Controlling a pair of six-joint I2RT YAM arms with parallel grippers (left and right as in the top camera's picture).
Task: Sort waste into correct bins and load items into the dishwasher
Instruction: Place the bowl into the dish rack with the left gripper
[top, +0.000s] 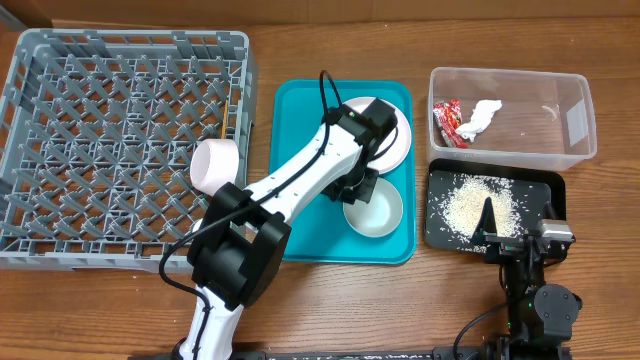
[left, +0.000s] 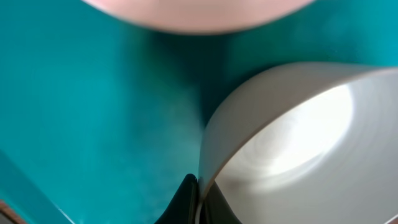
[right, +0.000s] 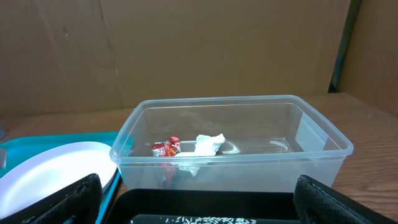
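Note:
My left gripper (top: 358, 188) reaches over the teal tray and is shut on the rim of the small grey-silver bowl (top: 375, 210). The left wrist view shows the jaws (left: 198, 200) pinching that rim, one finger inside the bowl (left: 298, 143) and one outside. The white-pinkish plate (top: 390, 130) lies just behind it on the tray. A small white bowl (top: 214, 163) lies on its side at the right edge of the grey dish rack (top: 90, 150). The clear tub (top: 512, 112) holds the red wrapper (top: 447, 122) and white napkin (top: 482, 117). Rice grains (top: 468, 205) lie in the black tray (top: 440, 230). My right gripper (top: 515, 232) is open and empty at the black tray's front. I cannot make out the chopsticks.
The teal tray (top: 300, 200) sits between the rack and the bins. The left arm crosses it diagonally from the front. In the right wrist view the tub (right: 230, 168), wrapper (right: 166, 148) and napkin (right: 209, 144) stand ahead of the open jaws (right: 199, 208), with the plate (right: 50, 171) to the left.

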